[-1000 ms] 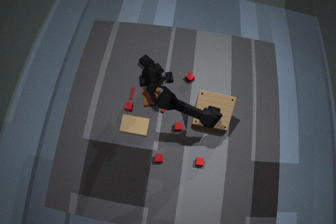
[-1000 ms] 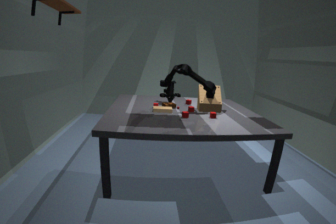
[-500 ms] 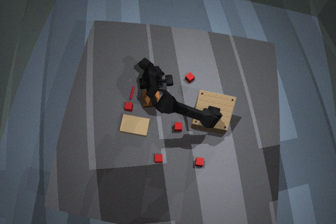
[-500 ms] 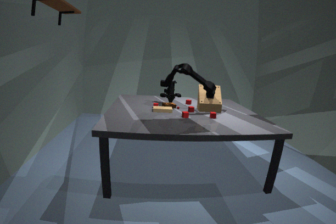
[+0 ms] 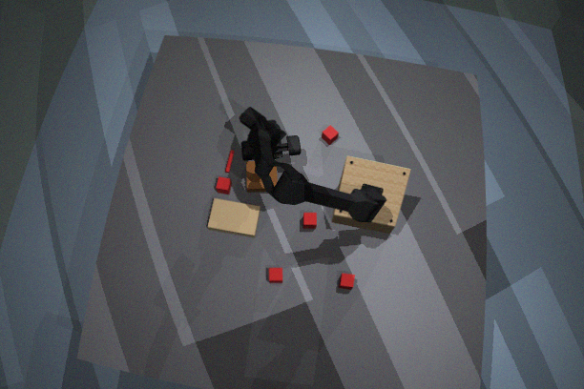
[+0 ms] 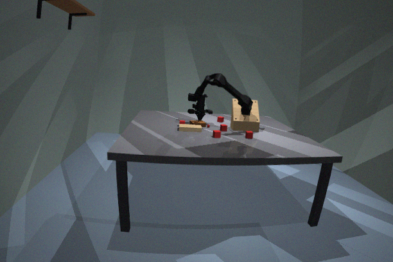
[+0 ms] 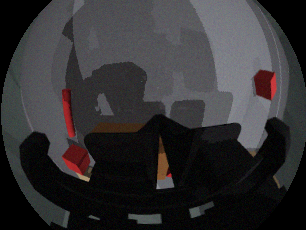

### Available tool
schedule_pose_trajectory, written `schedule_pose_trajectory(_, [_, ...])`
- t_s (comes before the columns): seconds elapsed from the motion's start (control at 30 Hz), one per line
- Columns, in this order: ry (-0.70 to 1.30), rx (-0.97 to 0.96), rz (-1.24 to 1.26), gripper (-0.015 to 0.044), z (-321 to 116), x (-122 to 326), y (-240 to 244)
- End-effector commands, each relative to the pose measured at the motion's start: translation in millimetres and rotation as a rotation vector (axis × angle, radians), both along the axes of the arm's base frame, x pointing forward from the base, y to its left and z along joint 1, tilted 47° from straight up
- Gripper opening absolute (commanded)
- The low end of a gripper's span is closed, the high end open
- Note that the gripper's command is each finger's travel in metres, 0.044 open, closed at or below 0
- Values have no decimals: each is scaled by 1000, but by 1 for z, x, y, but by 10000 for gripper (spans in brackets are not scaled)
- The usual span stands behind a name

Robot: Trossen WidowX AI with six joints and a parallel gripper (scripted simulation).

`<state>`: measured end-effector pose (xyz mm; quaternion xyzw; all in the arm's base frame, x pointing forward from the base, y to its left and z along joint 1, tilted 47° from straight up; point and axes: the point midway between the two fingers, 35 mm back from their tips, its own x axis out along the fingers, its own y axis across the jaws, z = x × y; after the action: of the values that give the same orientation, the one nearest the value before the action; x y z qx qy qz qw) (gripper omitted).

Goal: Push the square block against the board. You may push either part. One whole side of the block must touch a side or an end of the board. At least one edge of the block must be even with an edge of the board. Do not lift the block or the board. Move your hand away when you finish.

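One square block (image 5: 255,183) (image 6: 198,123), left of centre in the top view, apart from one board (image 5: 234,217) (image 6: 190,128) at lower left. Five red cubes surround them. One arm (image 5: 329,194) (image 6: 234,90) arches leftward, claw (image 6: 200,119) (image 7: 158,118) clenched, pointing down.

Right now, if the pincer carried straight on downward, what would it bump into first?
Probably the square block, right below it; depth is unclear, so it might catch the block's edge.

We look steeply down from above, face the table (image 5: 382,341) (image 6: 225,160) from well back, and peer past nearby fingers; the first two views share the arm.
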<state>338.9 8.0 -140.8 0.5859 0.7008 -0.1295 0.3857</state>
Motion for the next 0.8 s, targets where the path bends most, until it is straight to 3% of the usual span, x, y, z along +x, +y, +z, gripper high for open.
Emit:
schedule_pose_trajectory(0.0, [9, 10, 5, 0, 4, -5, 8])
schedule_pose_trajectory(0.77, [10, 10, 5, 0, 23, -9, 26])
